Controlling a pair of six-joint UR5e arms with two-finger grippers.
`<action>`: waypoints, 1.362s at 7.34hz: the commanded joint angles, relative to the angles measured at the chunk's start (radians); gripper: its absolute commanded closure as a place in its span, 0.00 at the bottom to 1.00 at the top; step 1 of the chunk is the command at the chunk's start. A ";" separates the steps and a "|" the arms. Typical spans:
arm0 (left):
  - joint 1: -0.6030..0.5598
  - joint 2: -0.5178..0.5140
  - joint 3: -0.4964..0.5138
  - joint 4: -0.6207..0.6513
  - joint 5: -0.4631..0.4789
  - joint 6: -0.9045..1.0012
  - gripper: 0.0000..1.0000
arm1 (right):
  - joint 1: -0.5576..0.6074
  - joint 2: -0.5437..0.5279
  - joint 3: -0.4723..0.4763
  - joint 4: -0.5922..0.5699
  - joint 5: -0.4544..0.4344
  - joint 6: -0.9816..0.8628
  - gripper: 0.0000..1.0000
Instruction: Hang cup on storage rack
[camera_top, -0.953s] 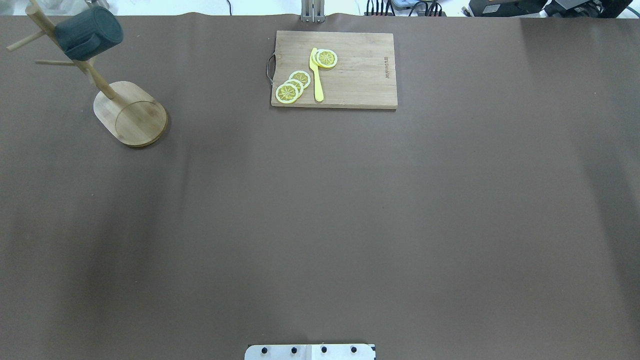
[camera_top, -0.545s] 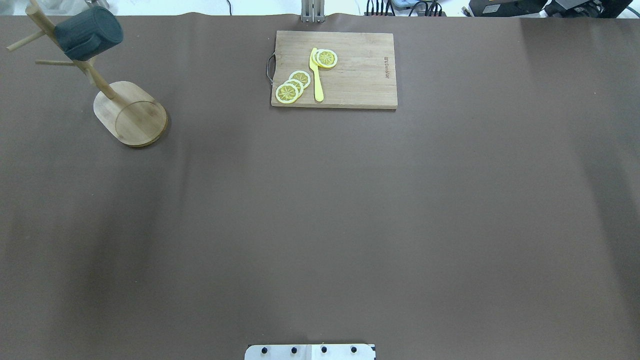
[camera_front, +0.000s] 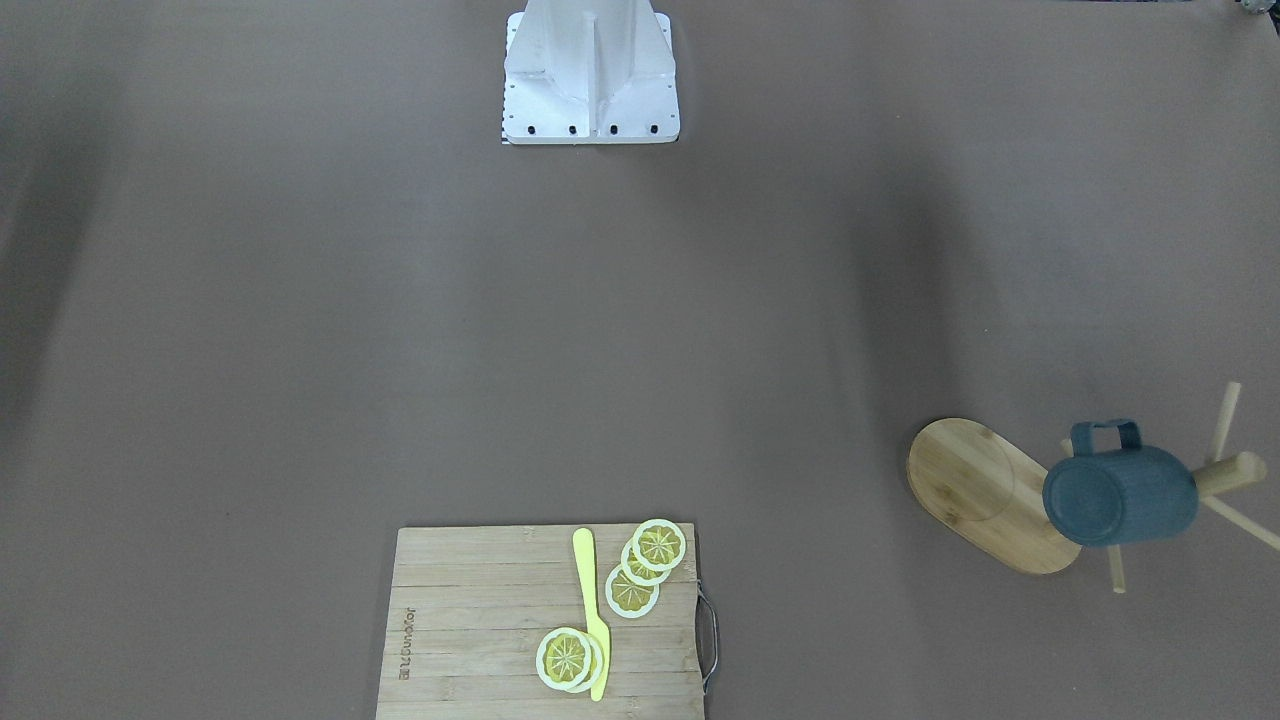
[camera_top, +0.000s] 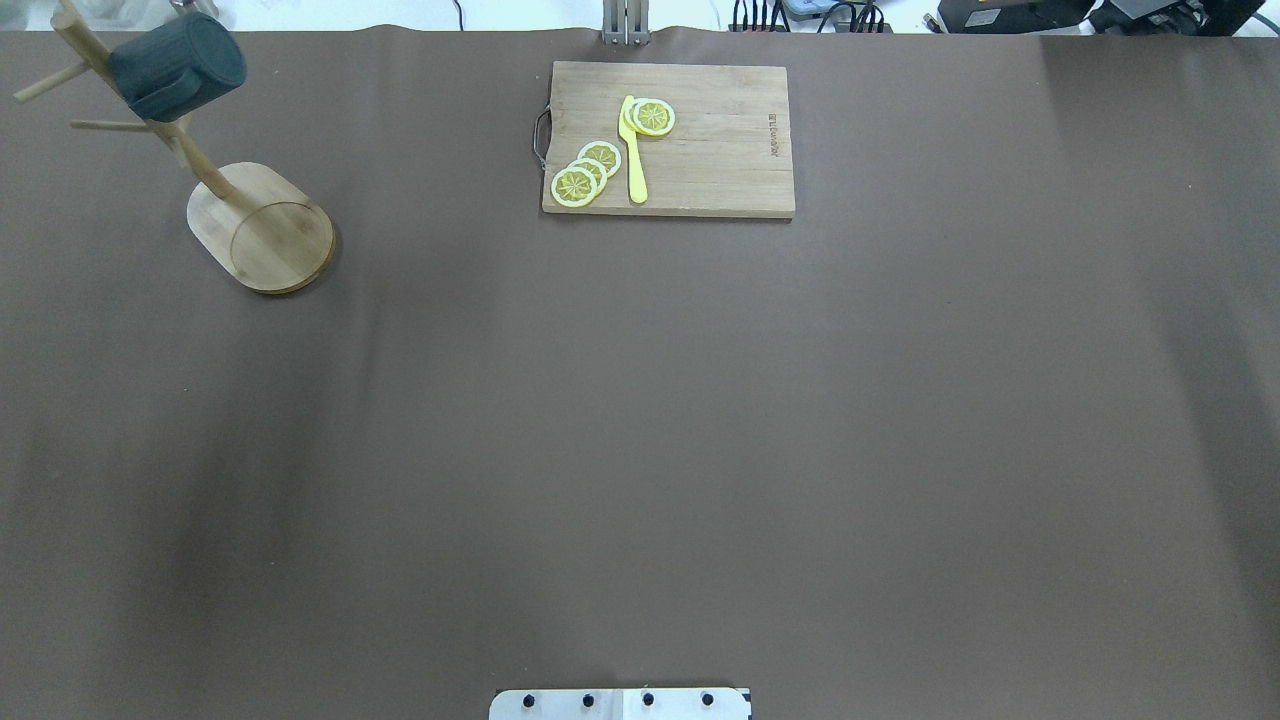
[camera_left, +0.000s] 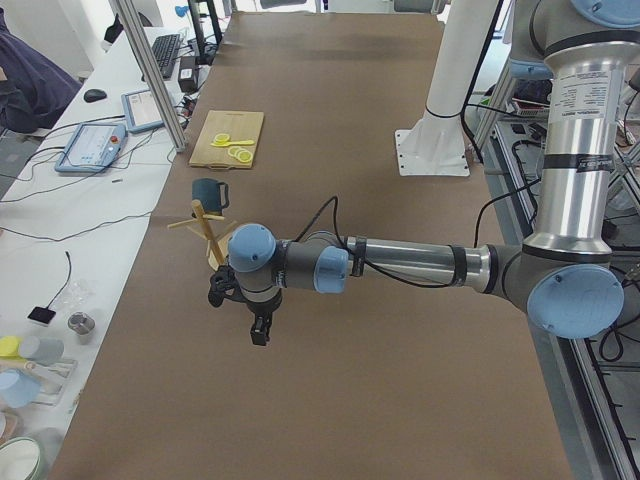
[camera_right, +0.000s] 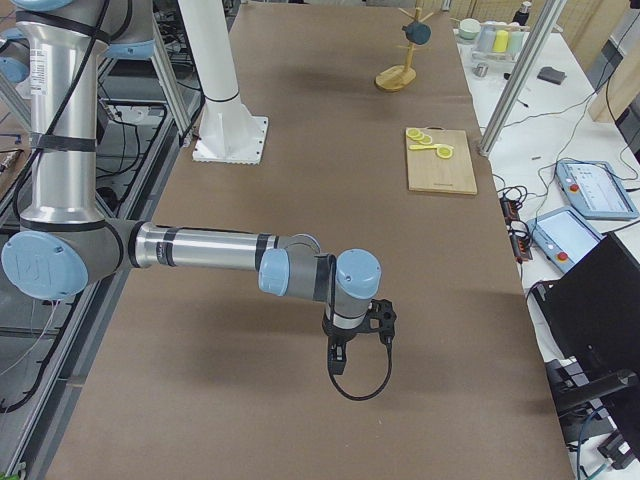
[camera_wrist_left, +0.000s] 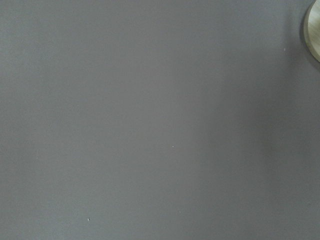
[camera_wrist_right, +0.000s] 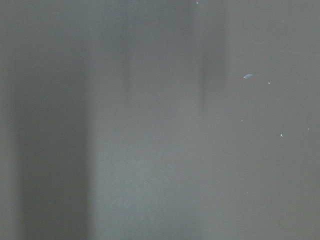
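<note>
The slate-blue cup (camera_top: 175, 65) hangs by its handle on a peg of the bamboo storage rack (camera_top: 260, 225) at the table's far left corner. It also shows in the front-facing view (camera_front: 1120, 495), on the rack (camera_front: 980, 490). No gripper touches it. My left gripper (camera_left: 258, 335) shows only in the exterior left view, hovering over bare table short of the rack (camera_left: 210, 240); I cannot tell if it is open. My right gripper (camera_right: 335, 362) shows only in the exterior right view, far from the rack; I cannot tell its state. The wrist views show only the brown mat and an edge of the rack base (camera_wrist_left: 315, 30).
A rectangular wooden cutting board (camera_top: 700, 150) lies at the far middle of the table with lemon slices (camera_top: 585, 170) and a yellow knife (camera_top: 634, 160) on it. The robot's white base plate (camera_top: 620, 703) is at the near edge.
</note>
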 joint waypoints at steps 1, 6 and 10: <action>0.000 0.000 0.001 0.000 0.000 0.000 0.01 | 0.000 -0.002 0.010 0.000 -0.001 0.000 0.00; 0.000 -0.002 0.001 0.000 0.000 0.002 0.01 | 0.002 0.005 0.034 0.000 -0.001 0.005 0.00; 0.000 -0.003 0.001 0.000 0.002 0.000 0.01 | 0.000 0.003 0.046 0.000 -0.001 0.005 0.00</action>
